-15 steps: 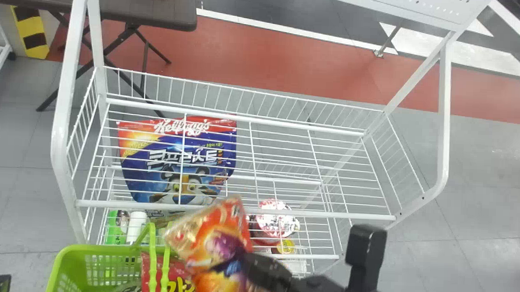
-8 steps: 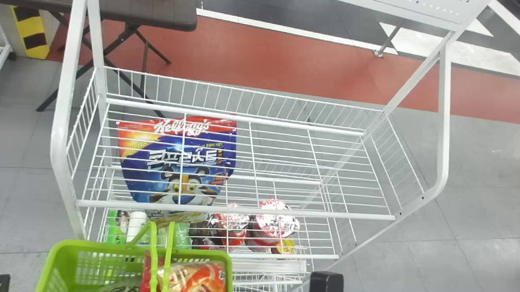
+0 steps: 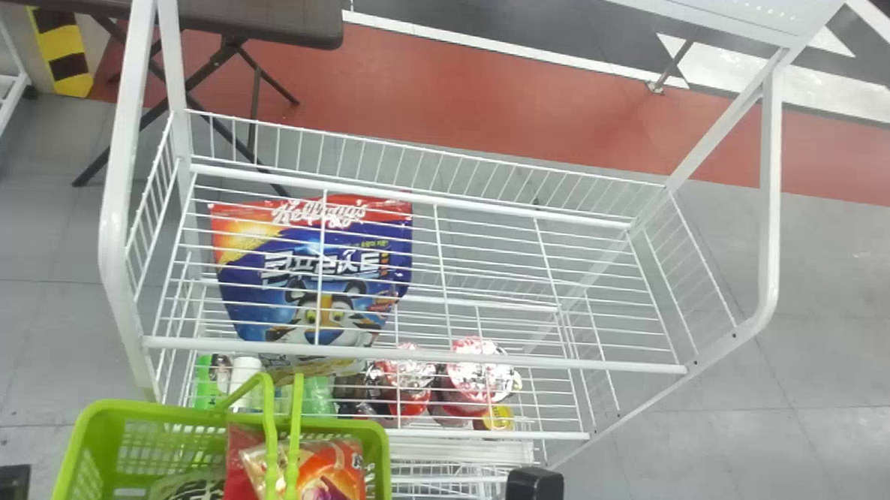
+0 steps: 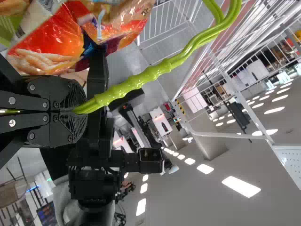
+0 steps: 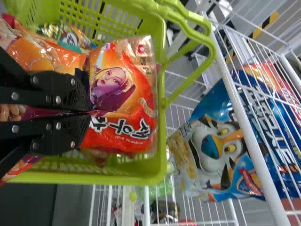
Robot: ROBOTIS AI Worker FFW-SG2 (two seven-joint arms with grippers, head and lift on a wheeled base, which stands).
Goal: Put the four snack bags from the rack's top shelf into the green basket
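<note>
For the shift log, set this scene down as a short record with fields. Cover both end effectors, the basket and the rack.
Left end effector: closed on the basket's handles
Right end effector: pinching an orange snack bag within the basket's opening
Green basket: in front of the rack; also holds a red bag and a pale green bag
Rack: white wire and tubing
Blue cereal bag: below the top shelf's wires
Likely next step: release the orange snack bag

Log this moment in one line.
left tool: grips basket handles | right tool: pinches orange snack bag in green basket | blue bag: in rack
</note>
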